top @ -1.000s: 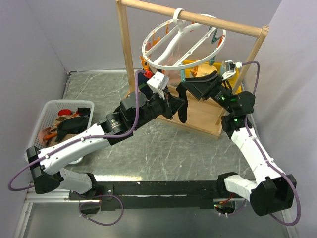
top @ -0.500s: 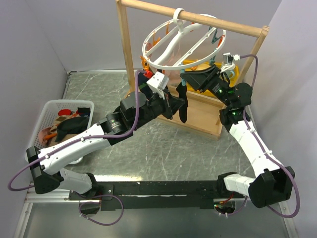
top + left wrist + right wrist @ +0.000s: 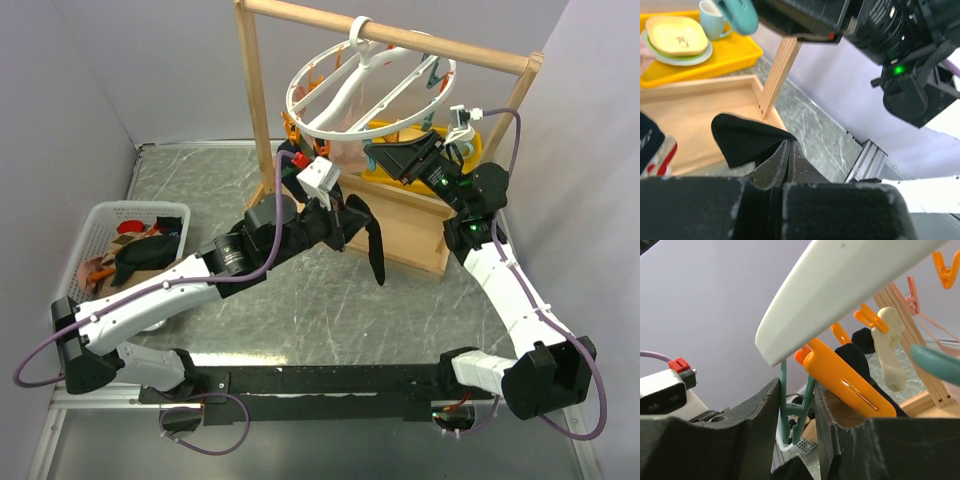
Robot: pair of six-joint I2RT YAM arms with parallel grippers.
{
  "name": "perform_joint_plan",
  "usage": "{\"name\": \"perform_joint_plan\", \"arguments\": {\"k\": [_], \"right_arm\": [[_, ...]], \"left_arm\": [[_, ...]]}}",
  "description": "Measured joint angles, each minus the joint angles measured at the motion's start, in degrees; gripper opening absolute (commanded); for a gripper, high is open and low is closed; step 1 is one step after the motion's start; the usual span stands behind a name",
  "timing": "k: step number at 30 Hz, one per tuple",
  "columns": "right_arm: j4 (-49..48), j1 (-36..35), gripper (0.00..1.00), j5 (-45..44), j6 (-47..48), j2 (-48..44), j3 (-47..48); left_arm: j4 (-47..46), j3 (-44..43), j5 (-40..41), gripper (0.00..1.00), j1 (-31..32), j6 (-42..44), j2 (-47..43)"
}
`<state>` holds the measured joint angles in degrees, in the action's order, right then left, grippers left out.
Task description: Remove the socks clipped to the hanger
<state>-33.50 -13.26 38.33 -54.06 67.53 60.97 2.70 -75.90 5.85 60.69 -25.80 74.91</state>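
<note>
Black sock (image 3: 376, 248) has come off the hanger (image 3: 330, 120) toward the near side, pinched in left gripper (image 3: 789, 155); right gripper (image 3: 796, 395) squeezes teal clip (image 3: 783, 400). Risk: right pulling while clamped yanks hanger off wooden rail (image 3: 450, 48)

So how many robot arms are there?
2. The left arm reaches from bottom left, holding a black sock by the wooden frame. The right arm reaches from bottom right, pinching a teal clip under the hanger. None seems hidden.
</note>
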Motion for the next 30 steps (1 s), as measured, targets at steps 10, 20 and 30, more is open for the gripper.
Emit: {"name": "perform_joint_plan", "arguments": {"k": [10,20,30], "right_arm": [[4.13,0.0,0.46,-1.44,2.82,-2.23,0.0],[13.2,0.02,0.84,-5.66,6.91,-6.73,0.7],[25.7,0.02,0.88,-12.76,11.8,-9.73,3.82]], "left_arm": [[14.01,7.1,8.15,0.01,-0.55,-0.81,-11.15],[30.47,7.37,24.13,0.01,-8.55,0.74,-22.03],[38.84,7.85,36.92,0.01,-16.76,1.03,-25.33]]}}
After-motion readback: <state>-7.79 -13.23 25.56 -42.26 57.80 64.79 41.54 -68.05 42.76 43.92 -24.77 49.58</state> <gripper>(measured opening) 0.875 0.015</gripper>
